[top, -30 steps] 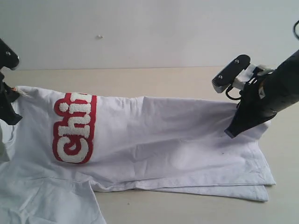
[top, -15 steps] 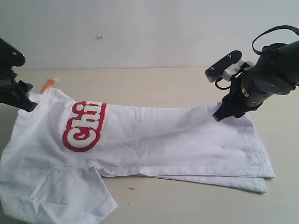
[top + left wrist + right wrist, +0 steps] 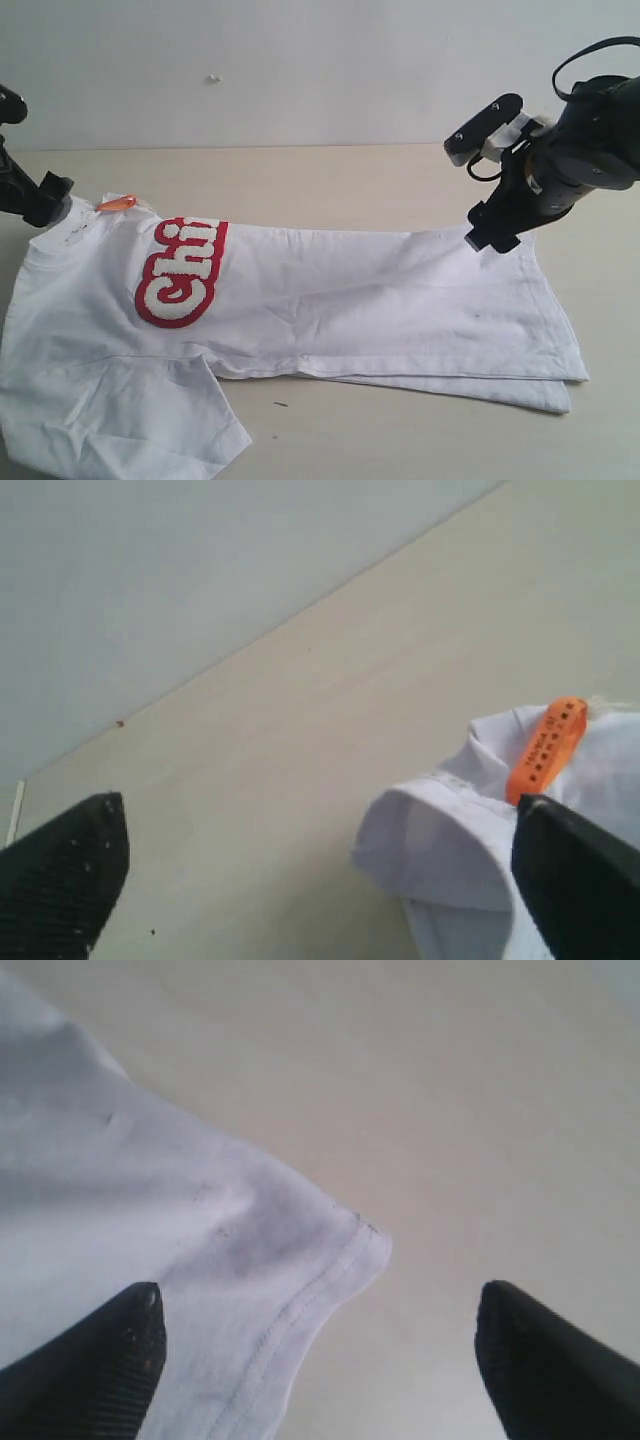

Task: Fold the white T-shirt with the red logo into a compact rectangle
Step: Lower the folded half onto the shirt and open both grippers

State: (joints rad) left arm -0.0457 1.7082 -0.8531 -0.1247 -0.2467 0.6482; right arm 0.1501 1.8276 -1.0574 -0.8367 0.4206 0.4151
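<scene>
**Exterior view.** The white T-shirt (image 3: 380, 300) is lying along the table (image 3: 330, 180), doubled lengthwise, with the collar end at the left and the hem end at the right. The red logo (image 3: 180, 272) is facing up near the collar end, and its far part is running out of sight at the fold. One sleeve (image 3: 130, 420) is spreading loose at the near left. The left gripper (image 3: 48, 200) is hanging just beside the collar. The right gripper (image 3: 492, 230) is hanging just above the far hem corner. Jaw state is not readable from here.
- Risk: the layers at the near right hem are not lining up, so a further fold would likely be carrying that offset along.
- Risk: the loose sleeve is sticking out of the rectangle and could bunch if it is not tucked first.

**Left wrist view.** The jaws are standing wide apart and gripping nothing. The fingers (image 3: 70, 880) are showing black, stippled pads. The collar (image 3: 440, 830) is curling up in a soft roll between them, with the orange neck tag (image 3: 547, 742) poking out stiff and flat.
- Risk: closing here could be catching only the tag or a single layer, and the cloth would slide out on lifting.

**Right wrist view.** The jaws are likewise standing wide apart and empty. The hem corner (image 3: 340, 1250) is lying flat between them. It is matte knit, faintly creased, with a double-stitched edge.
- Risk: thin cloth is lying flat on a smooth tabletop, so the pads may skate over it or pinch the top layer alone.
</scene>
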